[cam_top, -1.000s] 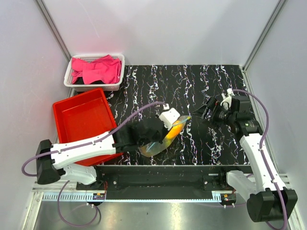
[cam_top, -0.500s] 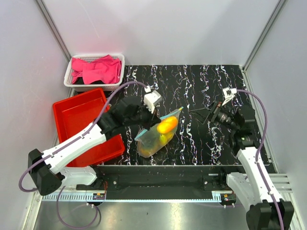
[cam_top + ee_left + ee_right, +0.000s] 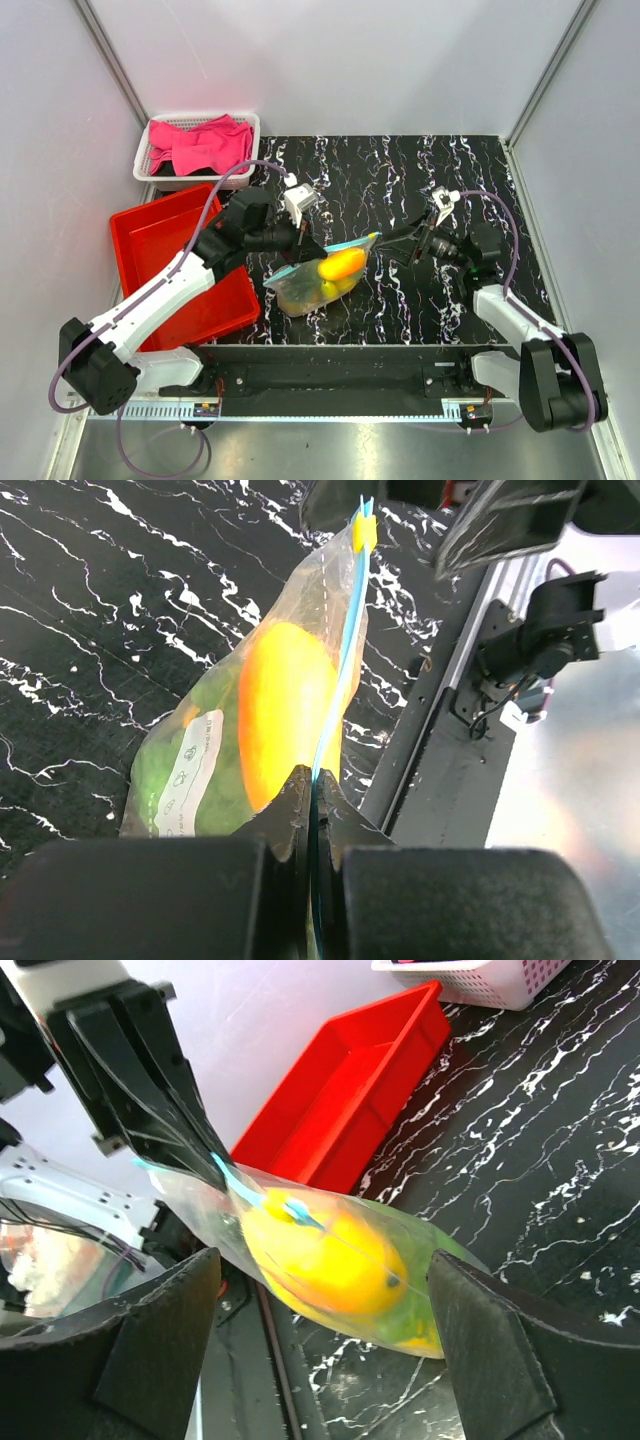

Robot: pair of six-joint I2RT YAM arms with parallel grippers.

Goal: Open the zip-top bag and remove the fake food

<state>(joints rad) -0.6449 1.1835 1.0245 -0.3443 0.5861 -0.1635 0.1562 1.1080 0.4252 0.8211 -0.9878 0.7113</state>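
Note:
The clear zip-top bag (image 3: 305, 285) hangs over the black marbled table, held by its light blue zip strip (image 3: 345, 640). My left gripper (image 3: 298, 238) (image 3: 315, 790) is shut on that strip near its middle. Inside the bag lies the fake food: a yellow-orange oval piece (image 3: 342, 264) (image 3: 285, 710) (image 3: 325, 1260) on top of green pieces (image 3: 160, 770) (image 3: 445, 1260). A white label (image 3: 190, 770) shows on the bag's side. My right gripper (image 3: 392, 247) (image 3: 322, 1265) stands open at the bag's right end. Its wide jaws frame the bag without gripping it.
A red bin (image 3: 170, 250) (image 3: 340, 1090) stands left of the bag, under my left arm. A white basket (image 3: 243, 178) with a pink cloth (image 3: 205, 145) sits at the back left. White walls close in both sides. A metal rail runs along the table's near edge.
My left gripper has carried the bag back and to the left. My right gripper has swung left and now points at the bag's right end. Its jaws have narrowed slightly.

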